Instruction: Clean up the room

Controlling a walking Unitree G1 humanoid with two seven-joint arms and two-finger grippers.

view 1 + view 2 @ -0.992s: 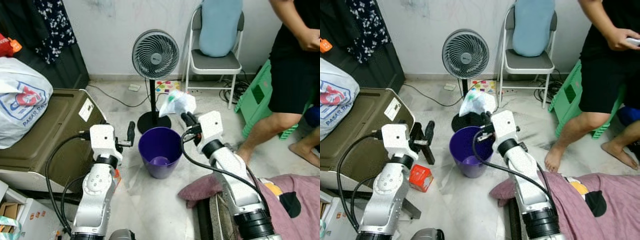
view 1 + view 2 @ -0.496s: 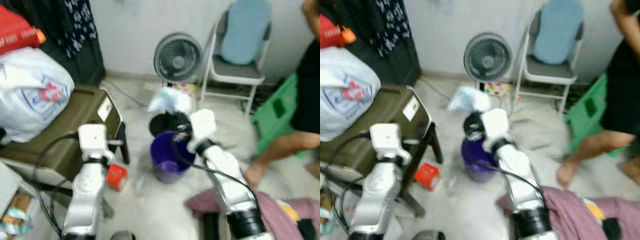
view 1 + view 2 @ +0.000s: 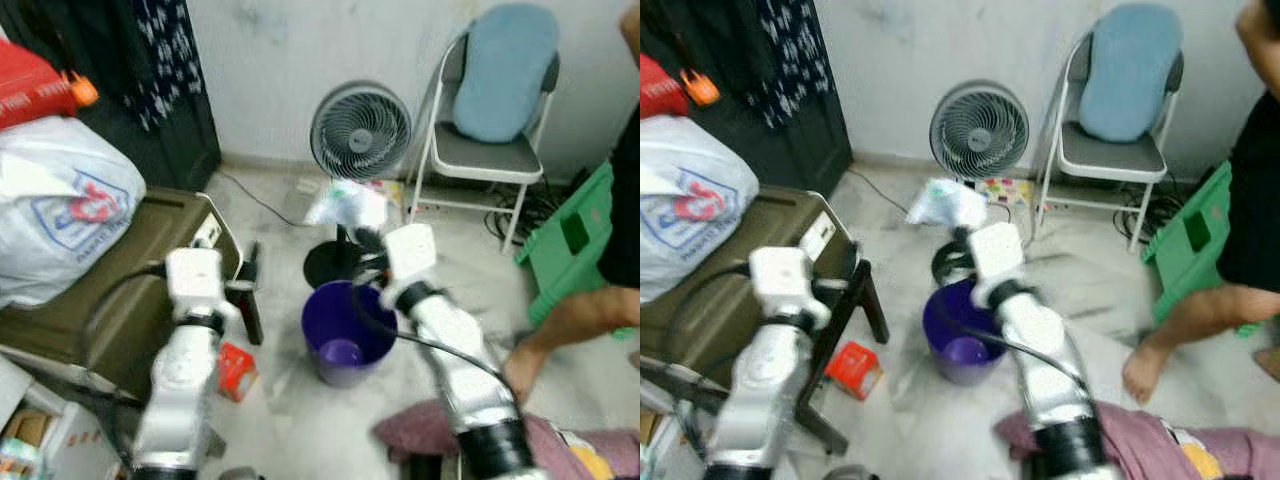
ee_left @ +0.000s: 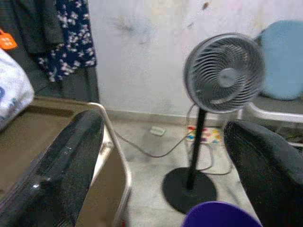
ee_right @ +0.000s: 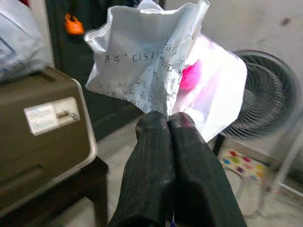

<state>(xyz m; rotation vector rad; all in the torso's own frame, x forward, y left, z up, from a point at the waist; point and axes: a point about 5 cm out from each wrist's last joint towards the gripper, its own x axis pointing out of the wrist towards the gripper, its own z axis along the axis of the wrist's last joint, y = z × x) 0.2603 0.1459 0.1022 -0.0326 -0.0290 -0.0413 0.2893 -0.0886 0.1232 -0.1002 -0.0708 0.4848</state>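
Your right gripper [image 5: 168,124] is pinching a crumpled white plastic wrapper [image 5: 161,71], its two black fingers [image 5: 147,179] pressed tight together on the wrapper's lower edge. The wrapper is carrying printed text and a pink patch, and it is sticking up above the fingertips. In the head views the wrapper [image 3: 347,203] is held up high above the far side of the purple bin [image 3: 345,330], which is standing on the pale floor [image 3: 290,420] right between your two arms. Nothing is lying at the bottom of the bin.

Your left gripper [image 4: 161,156] is hovering to the left of the bin with its fingers [image 4: 61,156] spread wide apart and nothing between them. It is pointing toward the standing fan [image 4: 222,75], whose round black base is sitting just beyond the bin.

On your left a white shopping bag [image 3: 60,210] is resting on a brown case [image 3: 110,300], which is sitting on a dark stool. A small red box [image 3: 852,368] is lying on the floor near that stool's leg. Far right, a folding chair [image 3: 480,150] is holding a blue cushion [image 3: 505,70] against its back, and a green plastic stool [image 3: 575,240] is standing beside it. A person's leg [image 3: 1200,320] is standing at the right edge, bare foot on the floor. A pinkish cloth [image 3: 1140,440] is lying near your right arm.
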